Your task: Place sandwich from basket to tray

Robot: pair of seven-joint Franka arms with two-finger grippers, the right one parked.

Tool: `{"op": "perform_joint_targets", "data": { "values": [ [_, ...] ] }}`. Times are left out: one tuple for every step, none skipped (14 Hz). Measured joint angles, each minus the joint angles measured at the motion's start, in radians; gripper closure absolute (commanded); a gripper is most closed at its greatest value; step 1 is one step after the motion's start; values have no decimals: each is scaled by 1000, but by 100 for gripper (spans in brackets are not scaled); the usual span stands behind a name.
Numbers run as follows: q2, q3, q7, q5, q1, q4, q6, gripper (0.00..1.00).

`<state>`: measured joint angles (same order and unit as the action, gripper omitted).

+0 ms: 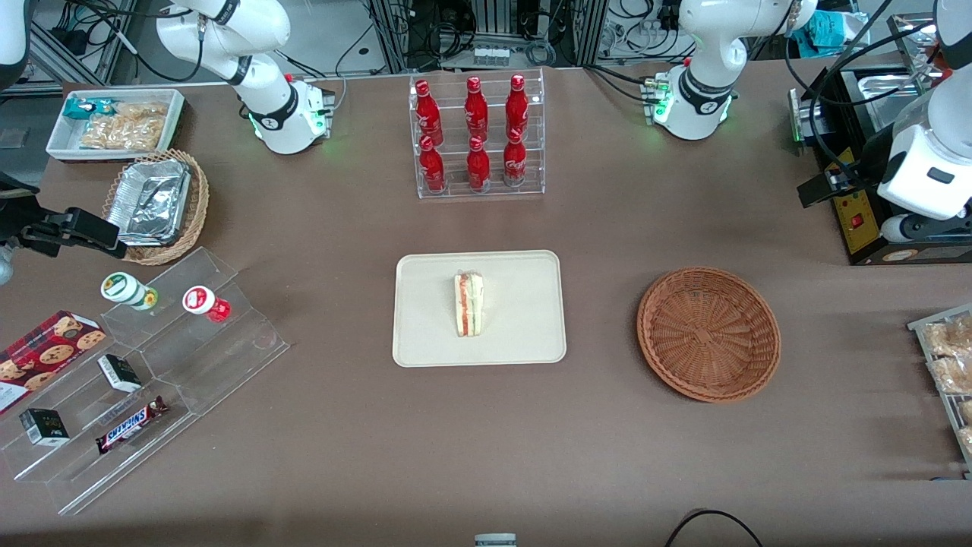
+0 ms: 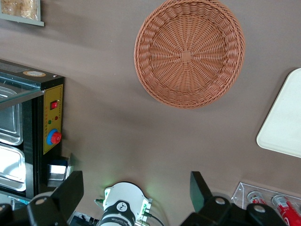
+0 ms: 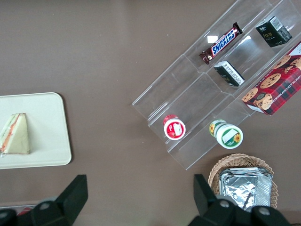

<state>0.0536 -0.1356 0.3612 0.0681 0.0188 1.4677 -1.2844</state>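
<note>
The sandwich (image 1: 469,304), a white-bread wedge with pink and green filling, lies in the middle of the cream tray (image 1: 433,334) at the table's centre. It also shows in the right wrist view as the sandwich (image 3: 15,135) on the tray (image 3: 47,141). The round brown wicker basket (image 1: 708,333) sits beside the tray, toward the working arm's end, with nothing in it. My gripper (image 1: 818,190) hangs above the table next to the black appliance, farther from the front camera than the basket. In the left wrist view my gripper (image 2: 135,181) is open and holds nothing; the basket (image 2: 189,52) and the tray's corner (image 2: 284,122) are only in view.
A black appliance with a red button (image 1: 858,220) stands close by my gripper. A clear rack of red bottles (image 1: 477,137) stands farther from the front camera than the tray. A wire rack of pastries (image 1: 949,365) is at the working arm's end. An acrylic snack shelf (image 1: 152,372) and a foil-tray basket (image 1: 156,205) are at the parked arm's end.
</note>
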Motion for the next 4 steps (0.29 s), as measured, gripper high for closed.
{"op": "perform_joint_targets", "data": {
  "values": [
    [0, 0, 0, 0, -2, 1, 0, 0],
    [0, 0, 0, 0, -4, 1, 0, 0],
    [0, 0, 0, 0, -5, 1, 0, 0],
    [0, 0, 0, 0, -6, 1, 0, 0]
  ]
}}
